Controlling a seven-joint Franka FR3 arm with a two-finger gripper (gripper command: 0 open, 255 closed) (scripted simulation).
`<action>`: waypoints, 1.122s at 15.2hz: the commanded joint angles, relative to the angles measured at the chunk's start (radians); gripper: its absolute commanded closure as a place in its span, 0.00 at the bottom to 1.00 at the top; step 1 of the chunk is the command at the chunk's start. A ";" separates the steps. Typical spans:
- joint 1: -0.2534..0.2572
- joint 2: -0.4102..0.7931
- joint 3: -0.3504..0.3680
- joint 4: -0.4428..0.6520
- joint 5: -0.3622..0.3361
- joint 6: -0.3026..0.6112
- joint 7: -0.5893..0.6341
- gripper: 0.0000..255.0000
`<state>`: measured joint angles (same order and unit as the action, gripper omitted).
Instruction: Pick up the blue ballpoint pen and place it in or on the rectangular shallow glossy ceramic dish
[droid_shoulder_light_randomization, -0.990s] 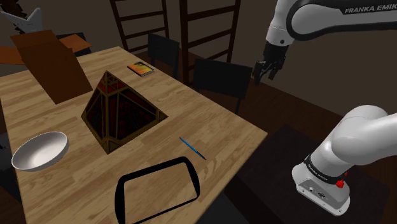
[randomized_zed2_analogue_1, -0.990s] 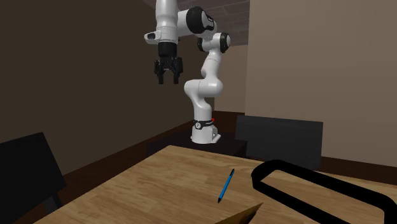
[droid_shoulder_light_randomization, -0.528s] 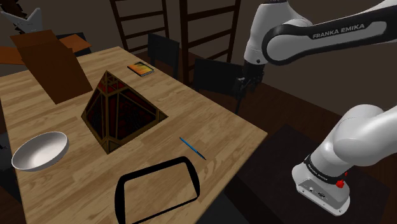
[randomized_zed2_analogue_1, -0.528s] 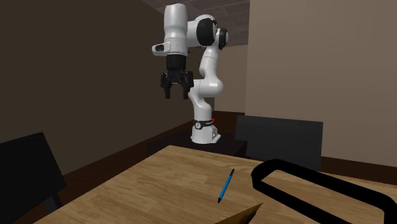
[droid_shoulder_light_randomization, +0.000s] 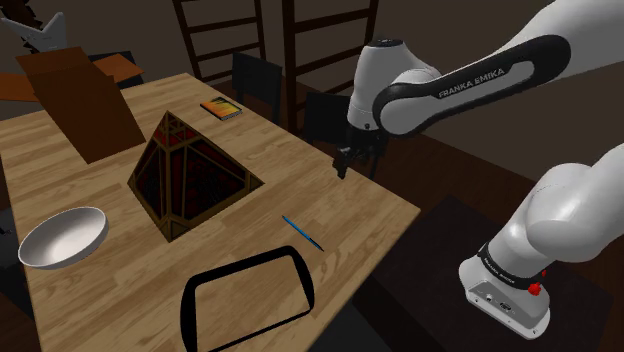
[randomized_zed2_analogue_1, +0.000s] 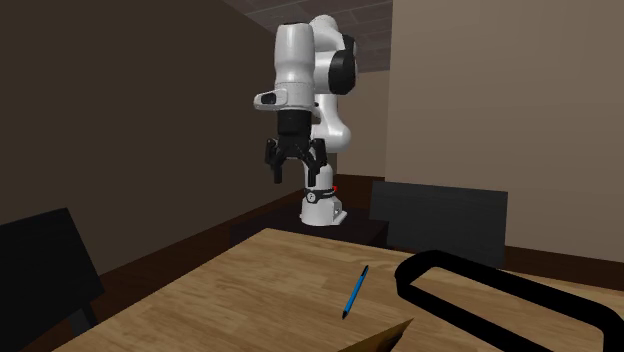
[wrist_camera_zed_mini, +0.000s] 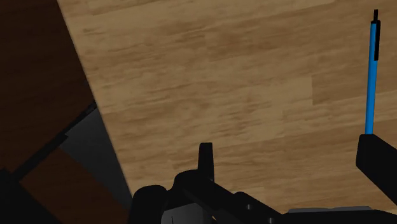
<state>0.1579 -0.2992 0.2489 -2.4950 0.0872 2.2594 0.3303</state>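
A thin blue pen (droid_shoulder_light_randomization: 301, 233) lies flat on the wooden table (droid_shoulder_light_randomization: 340, 190), near the edge that faces the stand. Close beside it sits a shallow rectangular dish with a black rim (droid_shoulder_light_randomization: 189, 303). My gripper (droid_shoulder_light_randomization: 343, 165) hangs open in the air above the table's edge, up and to the right of the pen in the shoulder view. In the second exterior view the gripper (randomized_zed2_analogue_1: 294, 172) is high above and beyond the pen (randomized_zed2_analogue_1: 355, 291) and the dish rim (randomized_zed2_analogue_1: 470, 268). In the wrist view the pen (wrist_camera_zed_mini: 371, 76) lies just off one black fingertip (wrist_camera_zed_mini: 376, 159), outside the open gap.
A dark pyramid-shaped object (droid_shoulder_light_randomization: 190, 175) stands mid-table, with a white bowl (droid_shoulder_light_randomization: 62, 236), a brown box (droid_shoulder_light_randomization: 85, 100) and an orange book (droid_shoulder_light_randomization: 221, 108) around it. Dark chairs (droid_shoulder_light_randomization: 350, 122) stand along the far table edge, under the arm.
The arm has swung down and to the shoulder view's left, bringing the open gripper from out over the floor to just above the table's edge. The pen and dish have stayed put.
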 joint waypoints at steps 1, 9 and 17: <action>0.008 0.068 0.028 0.023 -0.012 0.052 0.030 0.00; 0.045 0.358 0.109 0.156 -0.145 0.214 0.186 0.00; 0.140 0.622 0.096 0.330 -0.321 0.295 0.341 0.00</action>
<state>0.2884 0.2966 0.3506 -2.1833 -0.2175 2.5463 0.6597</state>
